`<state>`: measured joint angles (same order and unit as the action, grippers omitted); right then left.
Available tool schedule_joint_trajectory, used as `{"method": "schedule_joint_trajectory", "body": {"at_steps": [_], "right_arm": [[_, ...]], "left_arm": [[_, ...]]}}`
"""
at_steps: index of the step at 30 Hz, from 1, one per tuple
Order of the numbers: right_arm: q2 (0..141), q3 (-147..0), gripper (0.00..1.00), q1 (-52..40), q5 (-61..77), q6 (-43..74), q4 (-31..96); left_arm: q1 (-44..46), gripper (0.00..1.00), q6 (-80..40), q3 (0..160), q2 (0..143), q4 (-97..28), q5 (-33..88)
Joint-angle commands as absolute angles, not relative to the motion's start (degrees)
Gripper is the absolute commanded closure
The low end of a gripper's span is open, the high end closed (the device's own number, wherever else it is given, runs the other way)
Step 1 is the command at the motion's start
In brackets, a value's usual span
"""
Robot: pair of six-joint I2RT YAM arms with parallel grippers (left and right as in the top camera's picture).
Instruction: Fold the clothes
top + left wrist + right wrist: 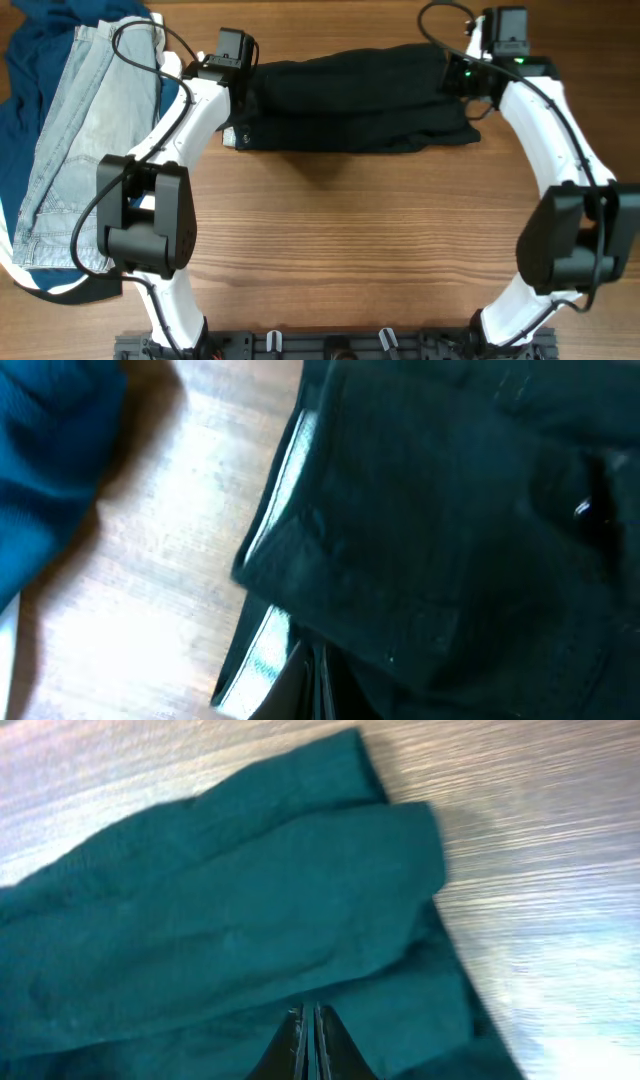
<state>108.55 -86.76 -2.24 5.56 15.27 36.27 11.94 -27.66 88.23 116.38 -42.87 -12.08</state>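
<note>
The black shorts (350,95) lie folded into a long band at the far middle of the table. My left gripper (243,80) is at their left, waistband end. In the left wrist view its fingers (320,682) are pressed together above the black cloth (450,510), beside the pale grey waistband lining (285,460). My right gripper (456,76) is at the shorts' right end. In the right wrist view its fingers (308,1025) are closed at the edge of a cloth layer (250,900), which looks teal there.
Light-blue jeans (90,130) lie on a dark blue garment (40,40) at the table's left side; the blue cloth also shows in the left wrist view (50,450). Bare wood table (350,230) runs in front of the shorts.
</note>
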Motion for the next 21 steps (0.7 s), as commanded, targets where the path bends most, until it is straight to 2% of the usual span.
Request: {"method": "schedule_joint_trajectory", "body": {"at_steps": [1, 11, 21], "right_arm": [[112.62, -86.52, 0.96, -4.47, 6.63, 15.27, 34.85], [116.99, -86.5, 0.95, -4.45, 4.91, 15.18, 32.53], [121.34, -86.5, 0.96, -4.45, 4.89, 15.2, 29.52]], "left_arm": [[12.1, 0.96, -27.4, 88.07, 116.27, -39.53, -11.79], [11.99, 0.96, -27.35, 88.07, 117.69, -33.93, -12.67], [11.99, 0.96, -27.4, 88.07, 124.27, -20.49, -12.69]]}}
